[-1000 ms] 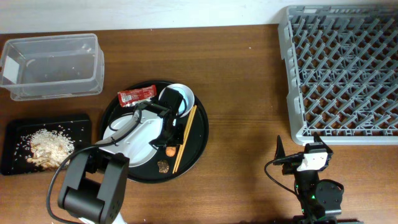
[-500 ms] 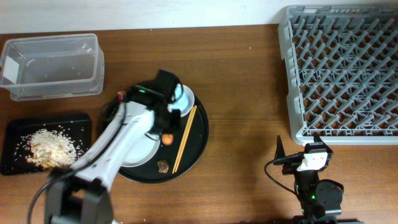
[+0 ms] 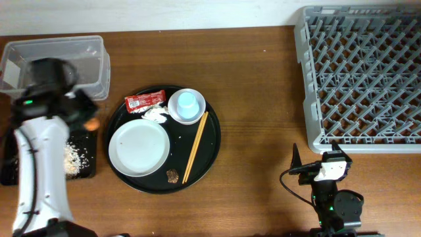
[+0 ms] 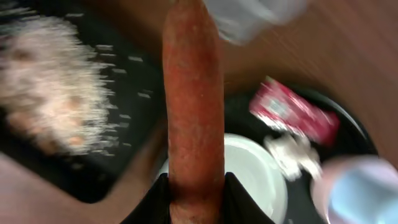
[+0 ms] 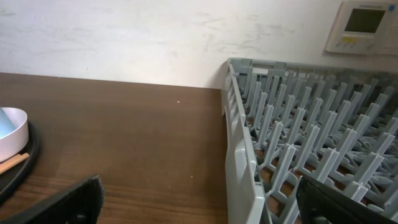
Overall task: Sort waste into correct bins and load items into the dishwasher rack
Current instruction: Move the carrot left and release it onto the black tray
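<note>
My left gripper (image 3: 87, 120) is shut on the small orange carrot (image 3: 93, 123) and holds it above the right edge of the shallow black tray (image 3: 16, 135), which holds rice scraps (image 3: 71, 158). In the left wrist view the carrot (image 4: 193, 106) sticks out from the jaws (image 4: 194, 190), with rice (image 4: 43, 93) below left. The clear tub (image 3: 56, 69) stands behind the black tray. The white plate (image 3: 139, 146), the blue cup (image 3: 187, 102) in the white dish (image 3: 198, 113), the red sachet (image 3: 144, 101), the tissue (image 3: 156, 114) and the brown lump (image 3: 172, 175) lie on the round tray. My right gripper (image 3: 322, 172) is open by the rack (image 3: 362, 72).
The large round black tray (image 3: 210, 141) also carries a pair of wooden chopsticks (image 3: 195, 146). The right wrist view shows the rack's wall (image 5: 239, 143), the round tray's edge with the dish (image 5: 11, 134) far left, and bare table between them. A white wall runs behind the table.
My left arm has swung left from the round tray with the carrot in its jaws, ending over the black tray's right edge. The right arm has not moved.
</note>
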Motion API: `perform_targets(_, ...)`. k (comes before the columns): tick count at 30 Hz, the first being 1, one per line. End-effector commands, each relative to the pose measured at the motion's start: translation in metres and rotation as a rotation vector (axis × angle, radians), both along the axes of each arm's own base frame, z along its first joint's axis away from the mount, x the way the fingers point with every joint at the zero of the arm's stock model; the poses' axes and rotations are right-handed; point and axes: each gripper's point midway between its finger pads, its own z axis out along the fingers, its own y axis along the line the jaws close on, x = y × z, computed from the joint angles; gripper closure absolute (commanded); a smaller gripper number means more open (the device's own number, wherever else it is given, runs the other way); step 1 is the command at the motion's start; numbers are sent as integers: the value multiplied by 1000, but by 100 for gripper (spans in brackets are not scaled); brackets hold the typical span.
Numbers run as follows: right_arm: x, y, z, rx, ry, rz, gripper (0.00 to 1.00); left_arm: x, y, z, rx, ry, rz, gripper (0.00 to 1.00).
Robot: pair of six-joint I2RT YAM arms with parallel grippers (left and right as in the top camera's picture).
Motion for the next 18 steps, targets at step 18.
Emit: perform_targets(18,0,0,-3,-3,2,-2,2,-33,154,-109,0,192,526,84)
